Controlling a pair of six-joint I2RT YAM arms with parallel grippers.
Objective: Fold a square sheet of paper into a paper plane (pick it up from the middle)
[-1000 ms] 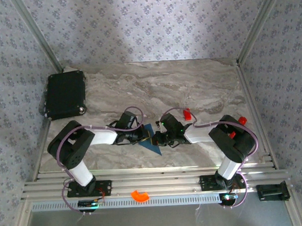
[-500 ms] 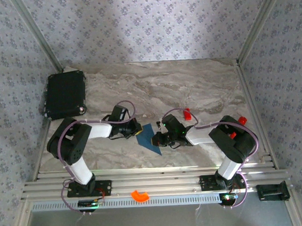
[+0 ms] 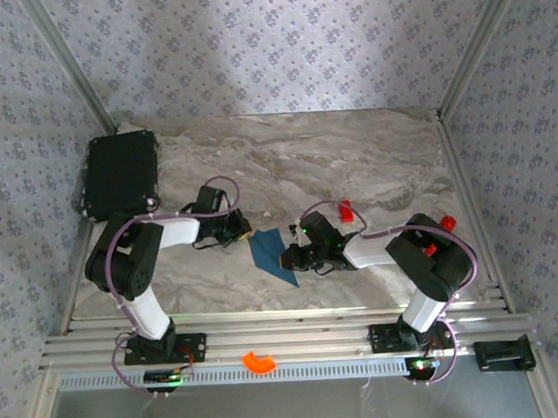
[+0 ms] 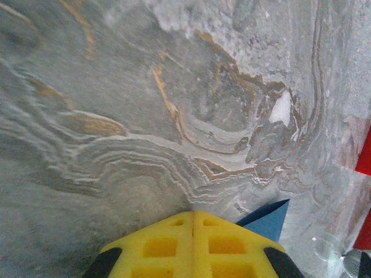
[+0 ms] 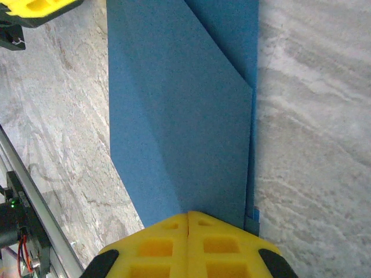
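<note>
Left gripper [image 3: 246,236] and right gripper [image 3: 286,261], both closed, at one creased square sheet of paper [image 3: 270,254].

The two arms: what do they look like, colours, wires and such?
The left arm and right arm have chunky black joints joined by white links. A thin purple cable loops along each. The left gripper and right gripper each end in two bright yellow fingers with square pockets moulded in.
</note>
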